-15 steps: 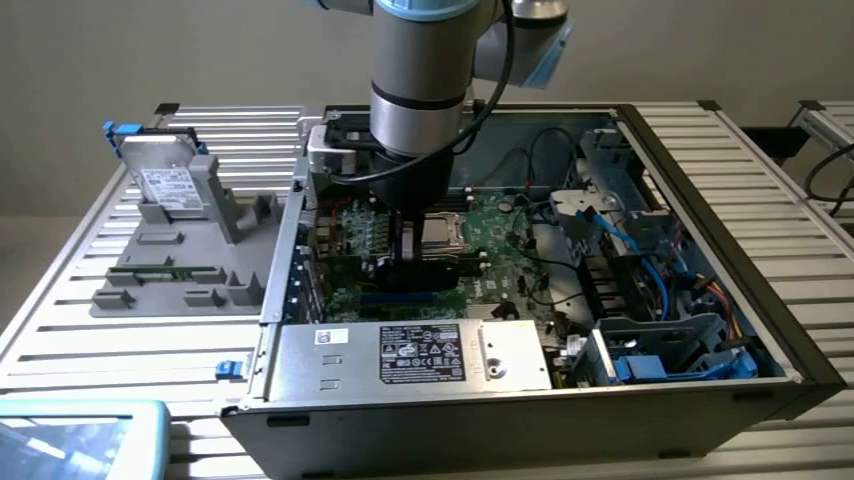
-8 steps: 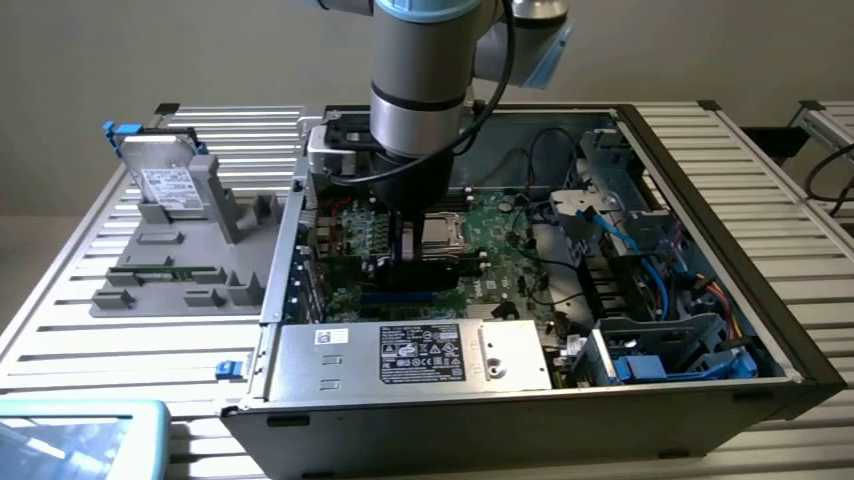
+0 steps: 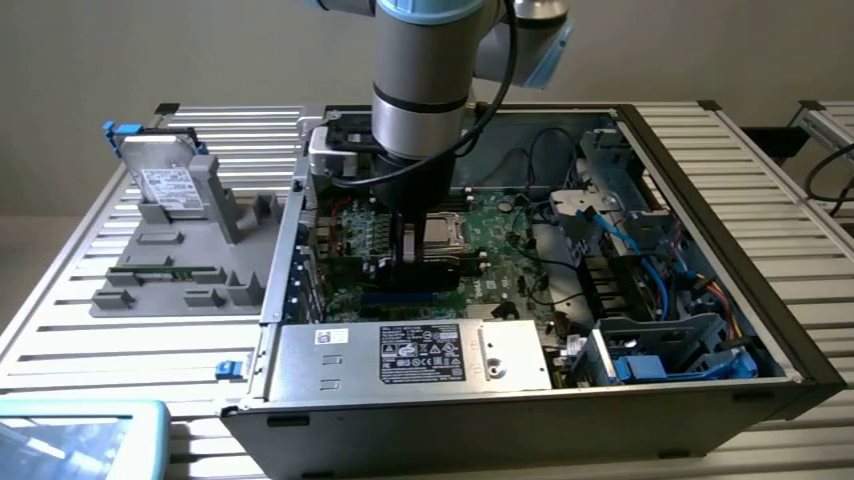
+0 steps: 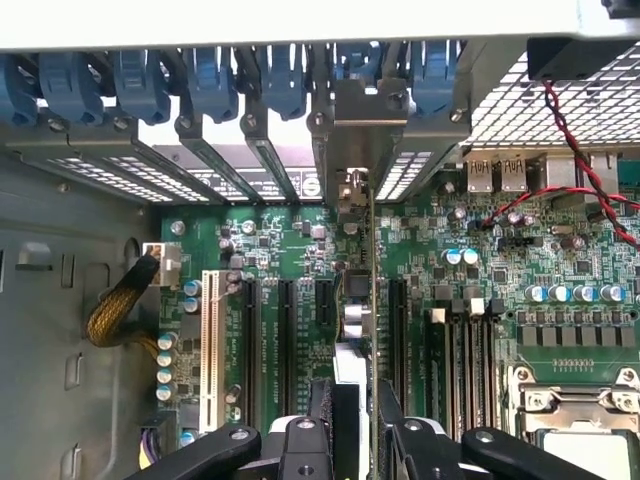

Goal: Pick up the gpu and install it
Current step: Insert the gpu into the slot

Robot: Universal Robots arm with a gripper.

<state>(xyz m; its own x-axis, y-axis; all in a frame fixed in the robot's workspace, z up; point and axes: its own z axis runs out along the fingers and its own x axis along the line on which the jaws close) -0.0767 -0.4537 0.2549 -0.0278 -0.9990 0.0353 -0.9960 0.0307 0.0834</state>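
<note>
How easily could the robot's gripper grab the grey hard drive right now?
Probably not right away. The gripper is down inside the computer case, shut on the gpu, and the hard drive stands outside on the grey holder, beyond the case wall.

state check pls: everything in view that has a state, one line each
black computer case: lying on its side, side panel off, interior open.
thin green gpu card with silver bracket: standing on edge over the green motherboard, bracket at the rear slot opening; seating cannot be told.
gripper: closed on the gpu card.
white expansion slot: empty.
grey hard drive with white label: outside the case, propped in a grey holder.
</note>
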